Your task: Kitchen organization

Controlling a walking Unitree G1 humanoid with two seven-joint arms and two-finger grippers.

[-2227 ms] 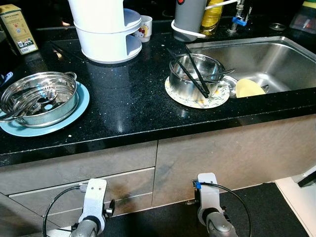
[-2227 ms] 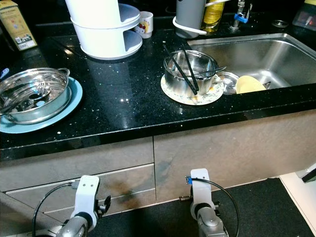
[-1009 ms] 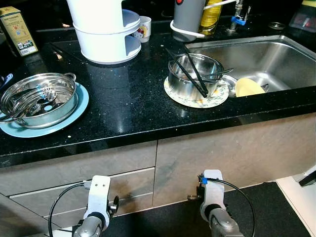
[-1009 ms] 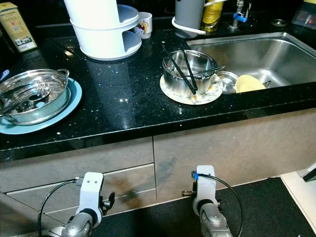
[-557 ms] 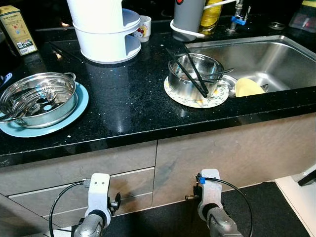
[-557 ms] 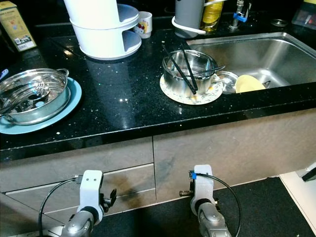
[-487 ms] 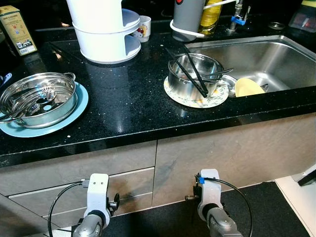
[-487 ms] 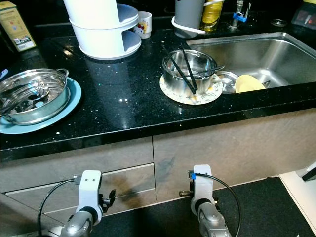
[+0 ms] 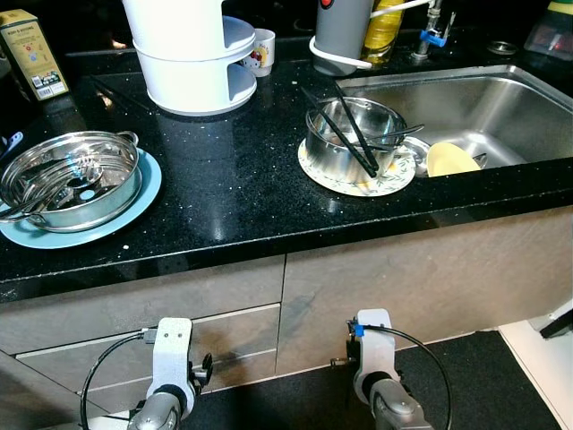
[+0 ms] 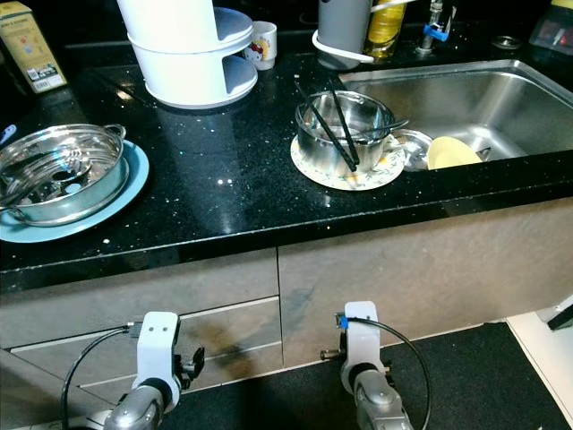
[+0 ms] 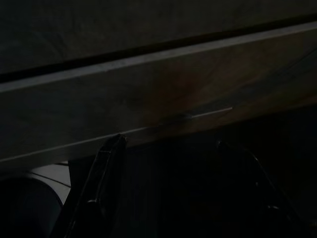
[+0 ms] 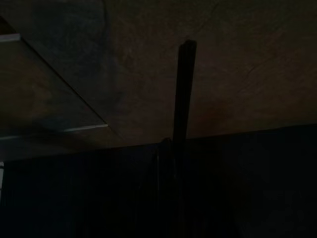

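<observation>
Kitchen counter, stock as it is standing now; both arms hanging low in front of the cabinet fronts [image 9: 358,278], below the black worktop [image 9: 233,179].

Step in hand, as judged: approach and first pick not yet begun. To do it well, the robot is needing to raise an arm clear of the counter edge before reaching in, and to lift the loose utensils out of the small pot before shifting the pot, since they are leaning over its rim and look likely to tip out.

Left gripper [image 11: 178,198]: two fingers standing well apart, holding nothing, pointing at a drawer front. Right gripper [image 12: 181,99]: one dark finger showing edge-on against the cabinet; how wide it is standing, I cannot tell.

Count:
- Steel pots, two: a wide pot [image 9: 72,179] sitting on a blue plate [image 9: 134,210] at the near left; a small pot [image 9: 345,139] sitting on a patterned plate [image 9: 358,184] just left of the sink [image 9: 501,98]
- Black utensils [image 9: 354,134] leaning in the small pot, at least two
- Yellow dish [image 9: 450,159], one, lying in the sink's near corner
- White tiered container [image 9: 192,54], one, far centre
- Mug [image 9: 262,49], one, just behind it
- Grey jug [image 9: 340,27], one, far
- Carton [image 9: 31,54], one, far left
</observation>
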